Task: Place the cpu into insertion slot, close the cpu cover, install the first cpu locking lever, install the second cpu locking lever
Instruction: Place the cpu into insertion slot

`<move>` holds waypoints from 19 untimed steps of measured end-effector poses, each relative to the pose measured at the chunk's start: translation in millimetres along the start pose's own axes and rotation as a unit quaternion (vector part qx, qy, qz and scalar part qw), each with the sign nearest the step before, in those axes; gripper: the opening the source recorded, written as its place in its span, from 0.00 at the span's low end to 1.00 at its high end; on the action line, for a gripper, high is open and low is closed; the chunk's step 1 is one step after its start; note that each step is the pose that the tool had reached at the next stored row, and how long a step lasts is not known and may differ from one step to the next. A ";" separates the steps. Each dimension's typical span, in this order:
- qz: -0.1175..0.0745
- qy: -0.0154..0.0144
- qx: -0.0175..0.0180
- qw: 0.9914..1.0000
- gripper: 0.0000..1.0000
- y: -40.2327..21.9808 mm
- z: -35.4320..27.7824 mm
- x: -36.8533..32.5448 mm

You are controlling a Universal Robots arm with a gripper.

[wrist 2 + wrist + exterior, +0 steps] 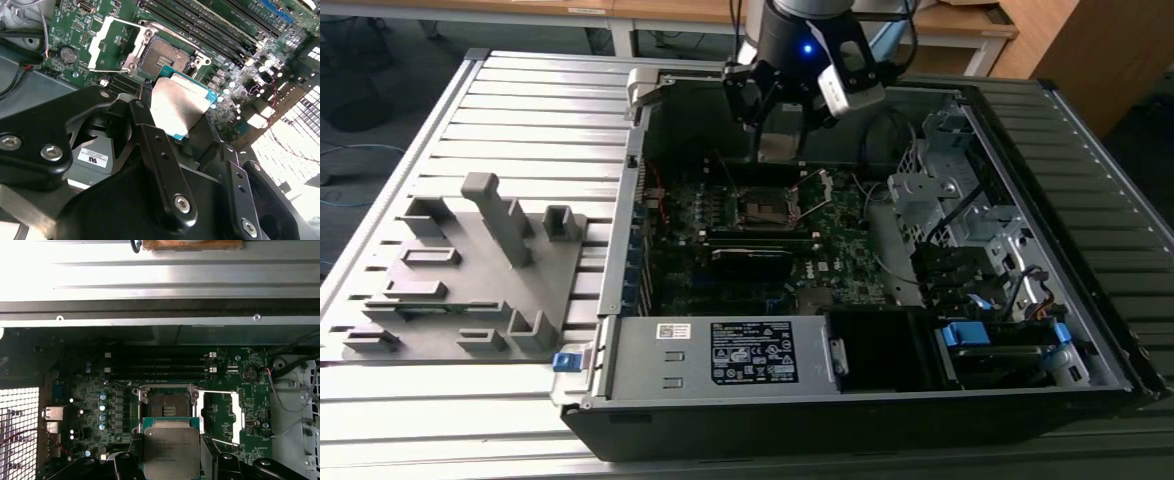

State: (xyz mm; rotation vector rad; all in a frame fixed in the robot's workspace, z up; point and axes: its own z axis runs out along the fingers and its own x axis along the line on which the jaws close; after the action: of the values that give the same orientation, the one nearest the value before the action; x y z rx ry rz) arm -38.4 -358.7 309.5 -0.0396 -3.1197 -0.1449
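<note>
Now, in the exterior view, the gripper [778,138] hangs inside the open case [627,330], close to its far wall and above the board [720,275]. The socket [765,207] lies just below it near the board's far edge, with the cover [817,190] tilted up on the side toward the exterior view's right. A grey fixture [467,265] sits on the slatted table [520,110] outside the case, on the exterior view's left.

Seen in the second wrist view, the black fingers [150,135] are clamped on the cpu [179,105], its dull grey face turned to the camera. It is held off the board, near one edge of the bare socket [162,54]. The cover [107,40] stands swung open beside the socket.

Seen in the first wrist view, the cpu [171,450] hovers just short of the empty socket [165,404]. The cover [235,415] stands open, and a thin lever [216,391] is swung out beside the socket.
</note>
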 end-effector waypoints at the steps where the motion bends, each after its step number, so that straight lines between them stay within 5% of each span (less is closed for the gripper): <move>1: 0.000 0.000 0.000 1.000 0.54 -0.1 1.2 0.0; 11: 0.000 0.000 0.000 1.000 0.54 -0.3 3.1 -0.1; 19: 0.000 0.000 -0.001 1.000 0.54 -1.2 12.0 -0.2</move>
State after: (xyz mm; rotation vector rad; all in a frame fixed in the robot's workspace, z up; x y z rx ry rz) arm -38.4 -358.7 297.4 -0.0395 -3.1196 -0.1472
